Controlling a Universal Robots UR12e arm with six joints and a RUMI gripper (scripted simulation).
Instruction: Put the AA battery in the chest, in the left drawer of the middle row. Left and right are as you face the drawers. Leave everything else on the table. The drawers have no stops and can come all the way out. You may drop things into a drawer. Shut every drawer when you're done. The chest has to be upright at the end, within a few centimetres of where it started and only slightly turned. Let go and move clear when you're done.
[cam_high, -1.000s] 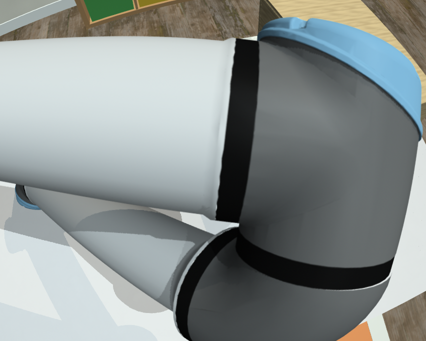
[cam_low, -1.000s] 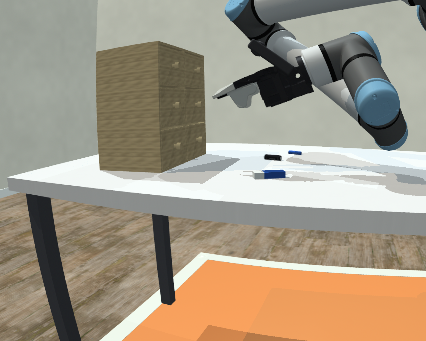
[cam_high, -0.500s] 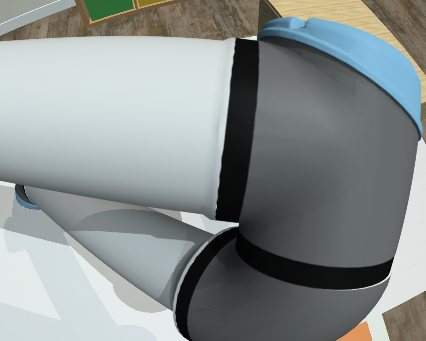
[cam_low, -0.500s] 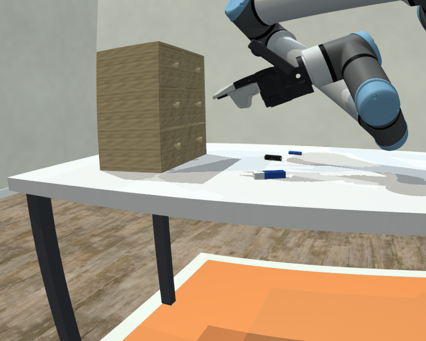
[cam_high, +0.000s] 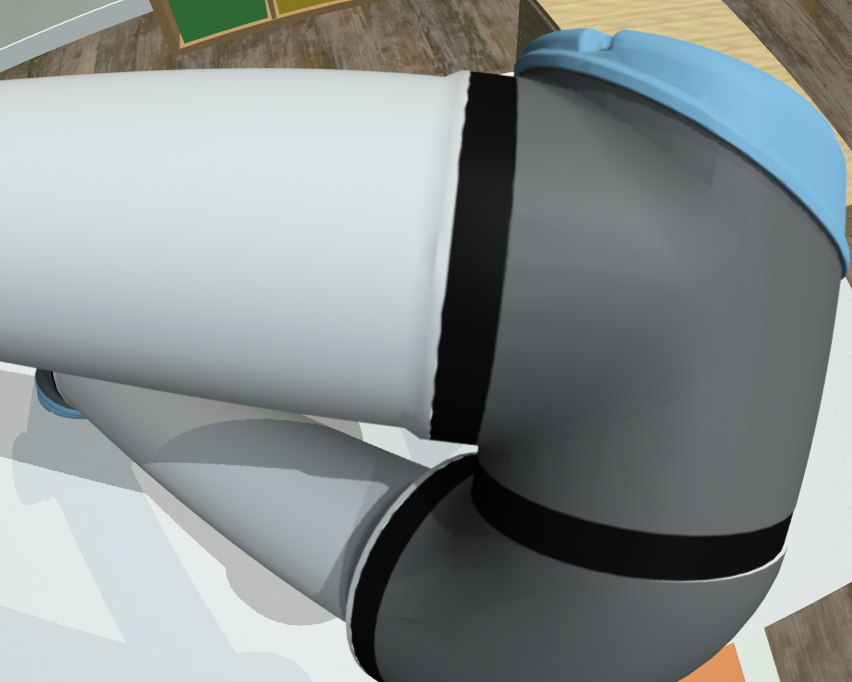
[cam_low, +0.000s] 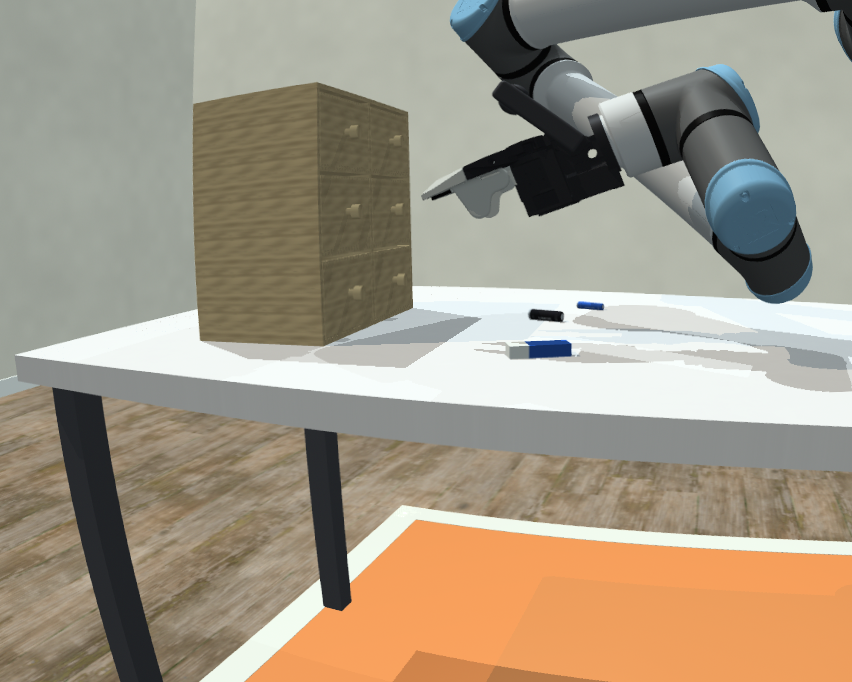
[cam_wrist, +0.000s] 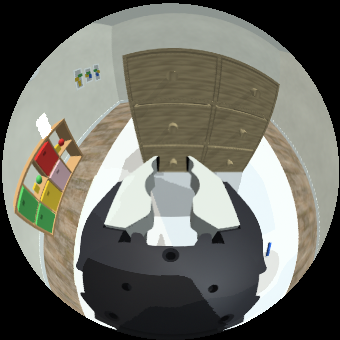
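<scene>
The wooden chest (cam_low: 305, 213) stands upright at the table's left end, with three rows of two drawers, all shut. The middle-row left drawer's knob (cam_low: 353, 209) also shows in the wrist view (cam_wrist: 173, 126). My gripper (cam_low: 437, 190) hangs in the air a short way in front of the drawer fronts, at about middle-row height, pointing at them. In the wrist view its fingers are closed down to a narrow gap with nothing between them. A black cylinder (cam_low: 545, 315), which looks like the battery, lies on the table behind the gripper.
A small blue cylinder (cam_low: 589, 305) and a white-and-blue block (cam_low: 540, 348) lie near the black cylinder. The arm's elbow (cam_high: 568, 320) fills the top view. A coloured shelf unit (cam_wrist: 42, 185) stands on the floor to the left.
</scene>
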